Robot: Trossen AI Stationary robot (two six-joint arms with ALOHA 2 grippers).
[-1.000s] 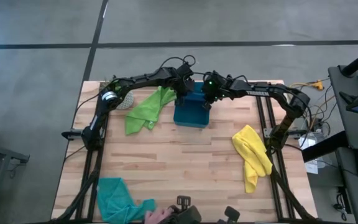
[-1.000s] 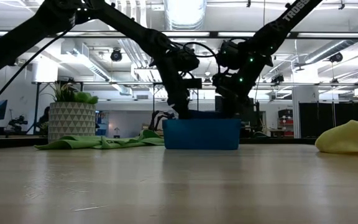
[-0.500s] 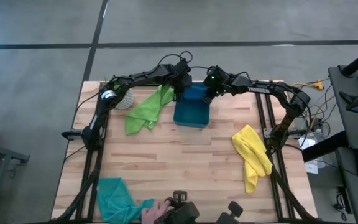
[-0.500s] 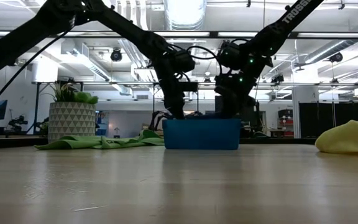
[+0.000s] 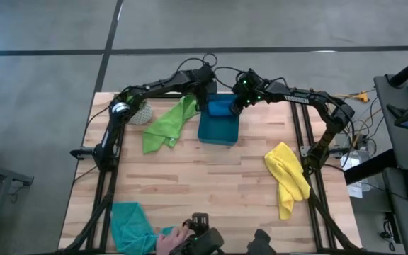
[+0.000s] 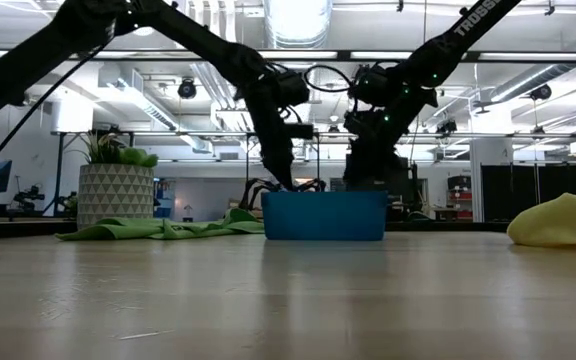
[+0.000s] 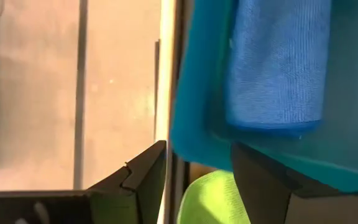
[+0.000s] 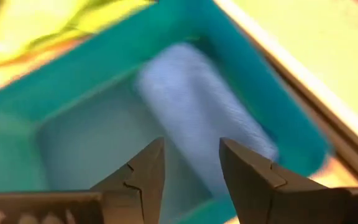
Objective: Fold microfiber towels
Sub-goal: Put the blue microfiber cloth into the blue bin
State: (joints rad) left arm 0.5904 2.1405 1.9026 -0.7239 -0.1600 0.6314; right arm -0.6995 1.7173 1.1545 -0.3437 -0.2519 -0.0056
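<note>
Broadly, a pale wooden table fills the high view, with both dark arms reaching from its side edges to meet over the far middle. Next in size are the cloths. The green towel lies spread and rumpled to the left of the bin, stretching from the far edge toward the middle; in the low view it shows as a flat heap beside a patterned plant pot. The yellow towel lies crumpled near the right edge, well apart from the bin. The teal towel sits bunched at the near left corner, and a person's hand is just beside it at the near edge.

The bin stands at the far middle of the table. The blue towel lies folded inside it, along the wall at its far end; the right wrist view shows it as a pale blurred roll against one wall.

The left gripper hangs above the bin's far left corner, its fingers spread and holding nothing, with the bin's rim and a bit of green cloth seen between them. The right gripper hangs above the bin's far right part, its fingers likewise spread apart and empty, pointing down at the blue towel.
</note>
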